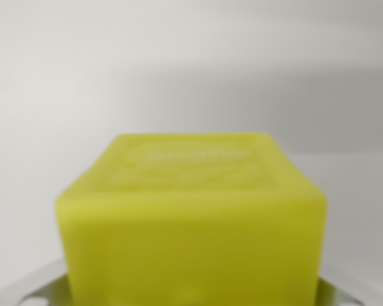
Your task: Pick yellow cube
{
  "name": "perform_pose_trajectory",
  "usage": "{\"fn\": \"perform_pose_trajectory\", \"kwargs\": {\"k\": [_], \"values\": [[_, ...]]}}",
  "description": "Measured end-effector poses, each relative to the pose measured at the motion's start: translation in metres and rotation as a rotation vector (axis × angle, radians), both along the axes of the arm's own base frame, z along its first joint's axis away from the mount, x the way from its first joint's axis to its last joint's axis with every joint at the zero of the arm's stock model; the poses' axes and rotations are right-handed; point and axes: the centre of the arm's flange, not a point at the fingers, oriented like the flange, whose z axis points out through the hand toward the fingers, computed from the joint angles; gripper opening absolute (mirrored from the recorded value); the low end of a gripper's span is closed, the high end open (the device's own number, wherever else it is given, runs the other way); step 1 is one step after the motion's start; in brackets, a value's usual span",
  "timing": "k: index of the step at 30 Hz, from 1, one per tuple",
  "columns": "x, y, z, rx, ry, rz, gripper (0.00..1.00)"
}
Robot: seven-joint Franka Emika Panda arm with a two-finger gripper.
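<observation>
The yellow cube [191, 217] fills the lower middle of the wrist view, very close and out of focus, with faint raised lettering on its top face. Light grey fingers [32, 287] show at the bottom left and bottom right corners, each meeting a side of the cube. My gripper [191, 290] is shut on the cube, which sits between the fingers. The fingertips and the cube's underside are hidden below the picture's edge.
Behind the cube there is only a plain white and pale grey background, with a soft darker band across the wrist view's right. No other object shows.
</observation>
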Motion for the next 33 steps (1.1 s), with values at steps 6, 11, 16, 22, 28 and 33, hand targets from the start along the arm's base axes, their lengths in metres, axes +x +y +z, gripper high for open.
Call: {"fn": "perform_pose_trajectory", "kwargs": {"k": [6,11,16,22,28,33], "values": [[0.000,0.000,0.015,0.000,0.000,0.000,0.00],[0.000,0.000,0.027,0.000,0.001,0.000,0.00],[0.000,0.000,0.040,0.000,0.001,0.000,0.00],[0.000,0.000,0.055,0.000,0.001,0.000,0.00],[0.000,0.000,0.070,0.000,0.001,0.000,0.00],[0.000,0.000,0.083,0.000,0.000,0.000,0.00]]}}
